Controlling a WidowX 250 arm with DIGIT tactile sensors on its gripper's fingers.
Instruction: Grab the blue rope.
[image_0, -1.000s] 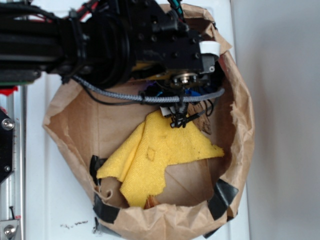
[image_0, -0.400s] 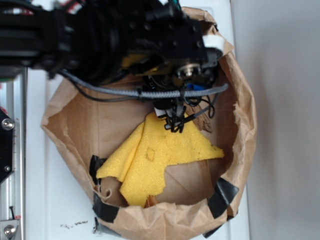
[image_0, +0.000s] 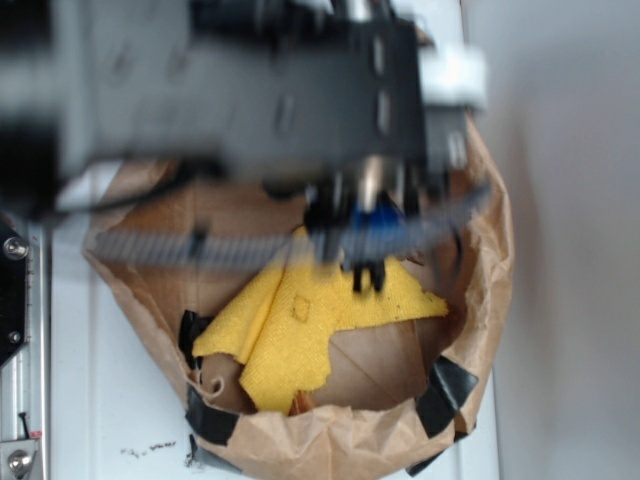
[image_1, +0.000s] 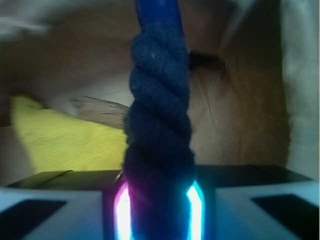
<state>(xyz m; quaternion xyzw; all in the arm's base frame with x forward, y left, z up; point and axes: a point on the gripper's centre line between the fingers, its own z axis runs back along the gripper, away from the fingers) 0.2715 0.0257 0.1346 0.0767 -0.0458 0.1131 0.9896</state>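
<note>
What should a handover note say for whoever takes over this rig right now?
Hand: shut on the blue rope, which stands between the two lit pads in the wrist view.
Position: the arm is over the brown paper bag; the exterior view is motion-blurred, with a bit of blue showing under the hand above the yellow cloth.
Done: the rope is grabbed.
Left: confirm that the grip holds; whether the rope is fully clear of the bag floor cannot be told.
</note>
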